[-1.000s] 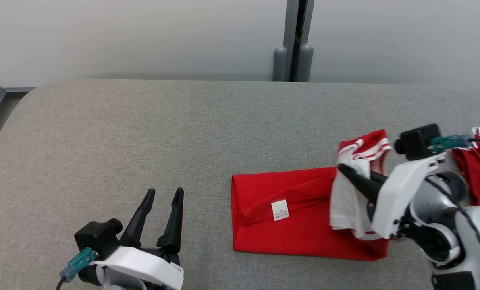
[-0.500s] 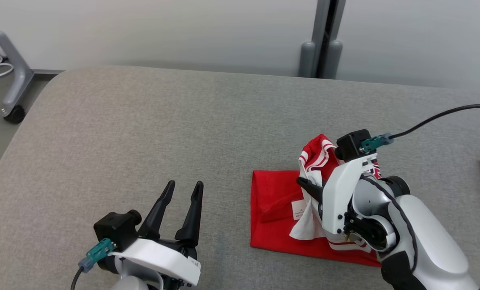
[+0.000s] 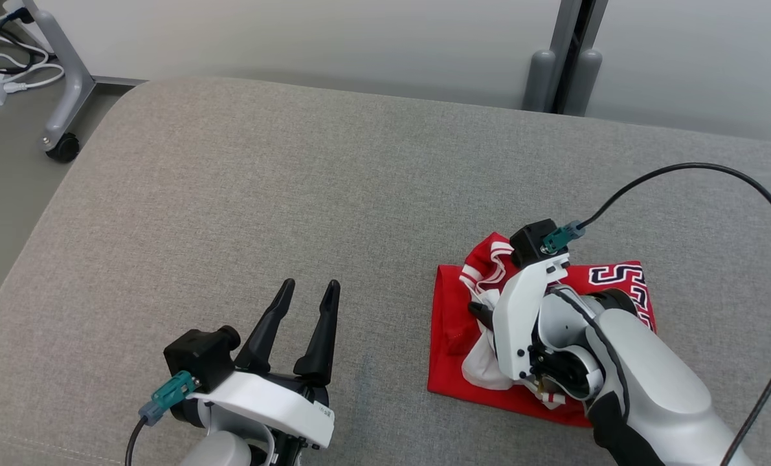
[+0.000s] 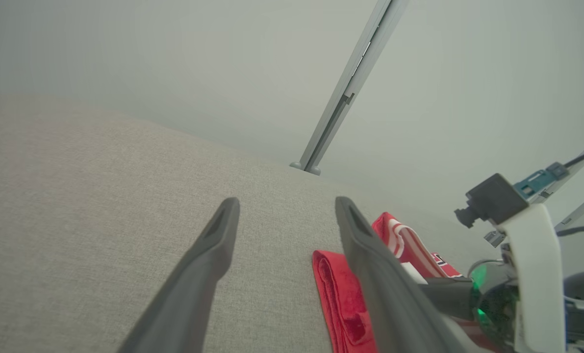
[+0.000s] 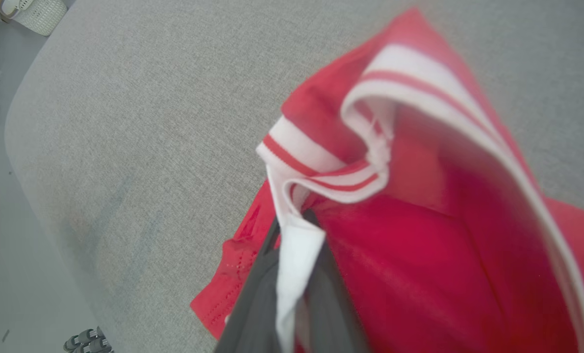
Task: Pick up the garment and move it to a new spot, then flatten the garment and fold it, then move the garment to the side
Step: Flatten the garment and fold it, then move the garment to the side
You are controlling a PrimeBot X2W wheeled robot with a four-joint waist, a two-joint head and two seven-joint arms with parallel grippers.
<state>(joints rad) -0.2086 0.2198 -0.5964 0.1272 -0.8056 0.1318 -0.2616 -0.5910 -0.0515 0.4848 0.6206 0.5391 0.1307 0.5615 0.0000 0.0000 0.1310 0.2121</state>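
Garment (image 3: 448, 317): red jersey cloth, folded into a rough rectangle and lying on the grey woven surface (image 3: 230, 194). In the head view it sits right of centre, towards the near edge.
- Left fold edge is rounded and fairly neat; a stitched hem shows at the near left corner in the right wrist view.
- Dark letters with a white outline (image 3: 618, 279) show on the far right part of the top layer.
- A band of white ribbed trim with thin red stripes (image 5: 321, 157) curls up off the flat part, forming an open loop above it.
- A strip of white cloth hangs from that trim and bunches loosely on the red layer.

Right pincer (image 3: 481, 314): jaws narrow, pinched on the white strip of the garment (image 5: 419, 255). The right wrist view shows the cloth running between the two dark fingers (image 5: 262, 279). The raised trim sits just past the fingertips.

Left pincer (image 3: 311, 285): jaws wide apart, nothing between them. It hangs over bare surface to the left of the garment (image 4: 336, 294), not touching it.

Beyond the surface: pale wall, a grey post (image 3: 563, 58), and a wheeled stand leg (image 3: 61, 84) with cables on the floor at far left.
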